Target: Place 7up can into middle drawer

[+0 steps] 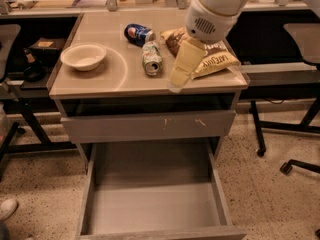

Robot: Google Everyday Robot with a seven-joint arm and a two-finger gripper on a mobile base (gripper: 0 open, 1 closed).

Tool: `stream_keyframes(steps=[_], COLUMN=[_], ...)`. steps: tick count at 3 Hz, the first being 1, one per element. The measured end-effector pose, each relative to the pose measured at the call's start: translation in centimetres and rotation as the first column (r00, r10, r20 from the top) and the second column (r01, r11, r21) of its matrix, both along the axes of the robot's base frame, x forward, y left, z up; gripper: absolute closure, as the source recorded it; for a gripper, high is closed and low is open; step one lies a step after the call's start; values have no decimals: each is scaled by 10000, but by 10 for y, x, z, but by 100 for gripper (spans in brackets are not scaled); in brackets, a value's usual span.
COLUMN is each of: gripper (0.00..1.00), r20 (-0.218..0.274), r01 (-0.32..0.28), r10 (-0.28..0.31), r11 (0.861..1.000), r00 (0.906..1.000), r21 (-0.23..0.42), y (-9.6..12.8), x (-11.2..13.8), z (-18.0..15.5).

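Observation:
The 7up can (151, 58), pale green and silver, lies on its side on the tabletop (120, 79), its metal top facing the front edge. My gripper (176, 83), pale yellow below the white wrist, hangs just to the right of the can, near the table's front edge, and holds nothing that I can see. The middle drawer (150, 204) is pulled wide out below, a deep grey box with nothing in it.
A dark blue Pepsi can (138, 33) lies behind the 7up can. A chip bag (214, 57) lies to the right, partly under my arm. A white bowl (83, 57) sits at the left. The scratched grey drawer front (150, 126) is above the open drawer. Office chairs (300, 39) stand to the right.

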State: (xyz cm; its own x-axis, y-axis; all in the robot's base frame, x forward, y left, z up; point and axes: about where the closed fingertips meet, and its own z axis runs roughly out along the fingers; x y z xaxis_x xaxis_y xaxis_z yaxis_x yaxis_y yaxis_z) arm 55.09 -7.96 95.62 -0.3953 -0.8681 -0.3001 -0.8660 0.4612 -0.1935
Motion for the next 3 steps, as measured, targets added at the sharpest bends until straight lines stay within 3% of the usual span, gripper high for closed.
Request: stream_keyframes(steps=[1,2,3], gripper=[0,0,0], r20=[-123,-198,-187], r01=[155,-278,-312], r10=[-154,270,304], r11=[9998,9988,9986], r00=[9998,9994,9994], r21=[79,-400,-421], y=[23,44,46], x=[18,26,26], z=[-4,-12,-12])
